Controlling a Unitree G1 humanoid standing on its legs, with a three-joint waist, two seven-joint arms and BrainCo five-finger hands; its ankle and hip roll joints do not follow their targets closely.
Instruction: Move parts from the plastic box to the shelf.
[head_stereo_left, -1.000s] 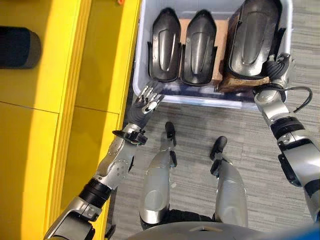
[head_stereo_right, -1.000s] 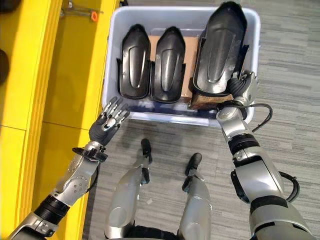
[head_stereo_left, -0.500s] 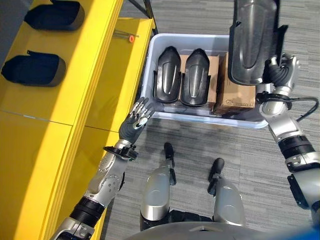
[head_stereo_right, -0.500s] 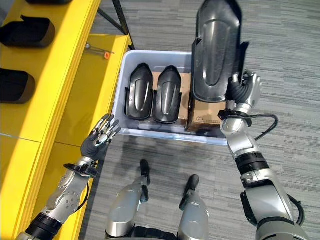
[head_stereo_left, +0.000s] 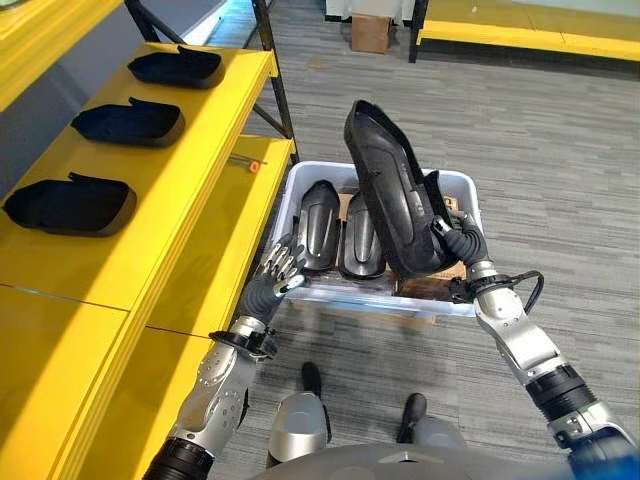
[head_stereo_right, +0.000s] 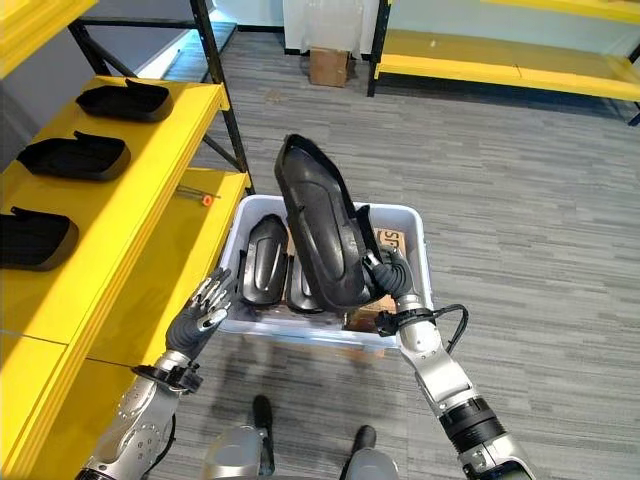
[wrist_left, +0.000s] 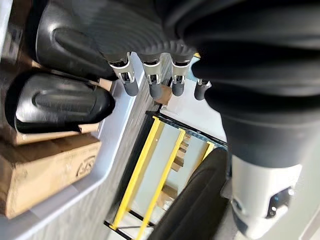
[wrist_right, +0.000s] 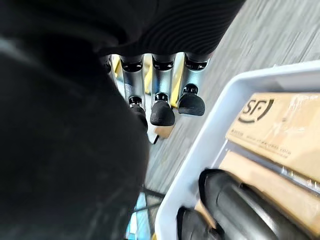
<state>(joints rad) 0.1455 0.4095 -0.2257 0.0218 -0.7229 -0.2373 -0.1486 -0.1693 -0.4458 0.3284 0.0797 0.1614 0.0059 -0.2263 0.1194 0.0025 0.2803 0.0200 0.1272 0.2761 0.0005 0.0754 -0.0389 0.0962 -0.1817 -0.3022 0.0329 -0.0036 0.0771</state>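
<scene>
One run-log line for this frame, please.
right hand: shut on black part, raised above plastic box | left hand: open, at box's near corner | box: two parts | shelf: three parts

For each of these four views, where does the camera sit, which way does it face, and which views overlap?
Left eye: on the head, looking down at the plastic box, yellow shelf, both hands.
Right eye: beside it, same scene; right hand holds the black part.
Left wrist: along the open left hand toward parts in the box.
Right wrist: along the right hand, against the held part.
All four show the box.
</scene>
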